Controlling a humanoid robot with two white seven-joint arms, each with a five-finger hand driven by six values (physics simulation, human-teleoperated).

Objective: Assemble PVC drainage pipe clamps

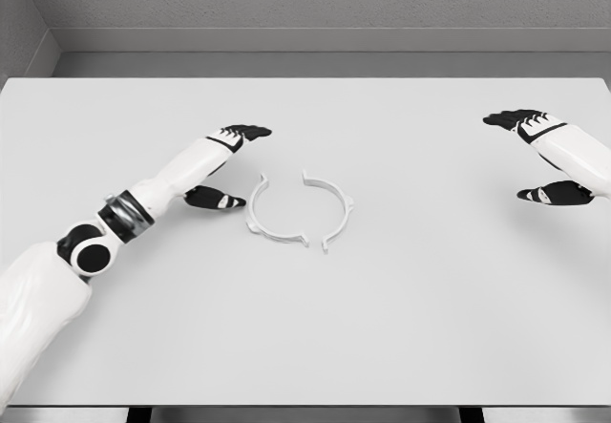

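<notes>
Fingers on my left hand spread, holding nothing; clamp halves lie just right of them on the counter. Prob light, stiff, slick plastic, so I'd pinch the arcs' edges. Right hand far off, also empty.

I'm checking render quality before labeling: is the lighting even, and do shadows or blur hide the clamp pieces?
Head view: soft, even light, no glare on the table; both clamp halves stay sharp, though white on pale grey gives low contrast; only faint shadows under the left robot hand and right robot hand; no blur or visible distortion.
</notes>
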